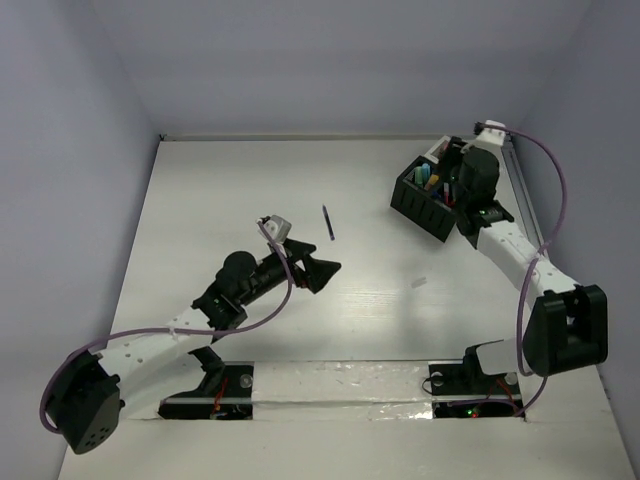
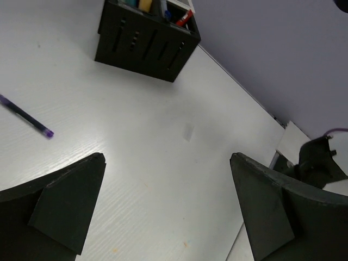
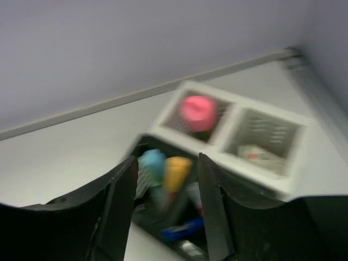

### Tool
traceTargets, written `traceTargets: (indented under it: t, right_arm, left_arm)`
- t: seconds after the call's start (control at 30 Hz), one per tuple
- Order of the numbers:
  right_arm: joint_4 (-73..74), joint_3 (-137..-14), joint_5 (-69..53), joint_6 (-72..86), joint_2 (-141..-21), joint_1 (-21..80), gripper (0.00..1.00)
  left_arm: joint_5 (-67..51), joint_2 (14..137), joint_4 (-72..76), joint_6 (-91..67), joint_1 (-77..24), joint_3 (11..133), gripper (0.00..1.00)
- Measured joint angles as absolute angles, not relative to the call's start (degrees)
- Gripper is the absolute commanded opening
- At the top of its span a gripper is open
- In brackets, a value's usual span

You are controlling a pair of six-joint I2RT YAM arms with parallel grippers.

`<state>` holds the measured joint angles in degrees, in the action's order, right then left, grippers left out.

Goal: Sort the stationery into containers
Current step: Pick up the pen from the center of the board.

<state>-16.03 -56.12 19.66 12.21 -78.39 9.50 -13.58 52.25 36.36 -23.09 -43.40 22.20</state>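
1. Noted the left gripper (image 1: 322,272) high over the middle of the table (image 1: 230,190), jaws spread wide, nothing between the fingers (image 2: 70,201).
2. Found a thin dark pen (image 1: 328,222) lying loose on the table just beyond that gripper, clear of it and well apart from the containers (purple tip visible in the left wrist view).
3. Located the black organizer (image 1: 420,205) at the far right, set at an angle to the table edge and joined to a white section (image 3: 255,179).
4. Recorded the right gripper (image 1: 462,180) directly above the black organizer, jaws parted moderately, nothing seen clamped between them (wrist view blurred).
5. Counted a teal marker (image 3: 153,161) and an orange marker (image 3: 176,169) standing side by side in the black compartments, a blue item (image 3: 182,229) lower down, and a red pen (image 2: 184,19) at one corner.
6. Confirmed a pink-capped bottle (image 3: 198,110) upright in one white compartment; could not identify the pale contents of the neighbouring one.
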Motion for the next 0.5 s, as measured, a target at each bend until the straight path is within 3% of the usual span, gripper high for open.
traceTargets:
  t: [0.13,0.3,0.5]
  right_arm:
    - [-8.47,-64.23,12.58,13.34,-81.38,18.04,0.49]
    - [0.12,-76.95,3.51,14.00,-93.36,27.86,0.53]
    - [11.05,-85.23,-1.58,13.76,-108.55,31.99,0.54]
  left_arm:
    - [-7.33,48.84,34.74,-23.44,-43.38,21.98,0.99]
    - [0.86,45.06,32.51,-23.42,-41.67,21.41,0.99]
    - [5.65,45.28,30.09,-22.74,-40.01,20.25,0.99]
